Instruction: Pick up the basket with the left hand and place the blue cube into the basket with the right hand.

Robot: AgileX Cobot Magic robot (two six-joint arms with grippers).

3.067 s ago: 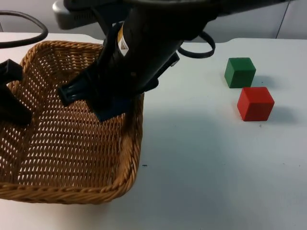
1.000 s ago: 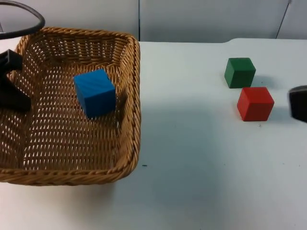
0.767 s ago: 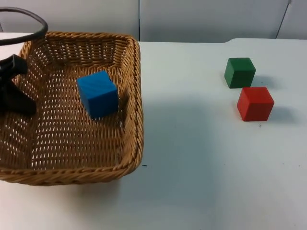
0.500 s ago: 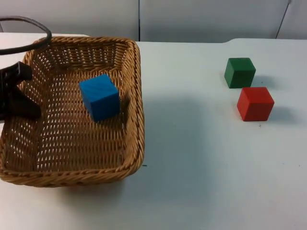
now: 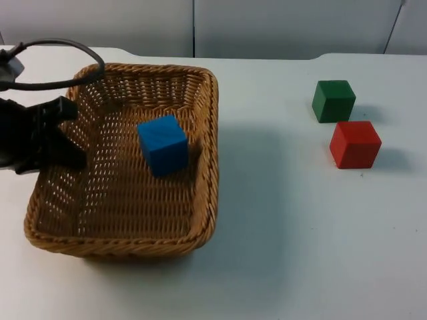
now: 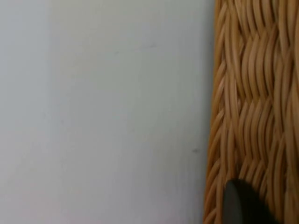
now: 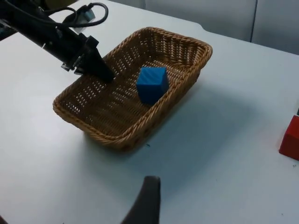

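Note:
A woven wicker basket is over the left half of the white table, and I cannot tell whether it touches the table top. The blue cube lies inside it, near the right wall, also seen from the right wrist as the blue cube in the basket. My left gripper is shut on the basket's left wall; the wicker rim runs right by its fingertip. My right gripper hangs well back from the basket, above bare table.
A green cube and a red cube stand together at the table's right side, the red cube also edging into the right wrist view. The grey partition wall closes the far edge.
The right arm let go of the blue cube in the basket and drew away to the right. The left gripper has since carried the basket and cube rightward and lower.

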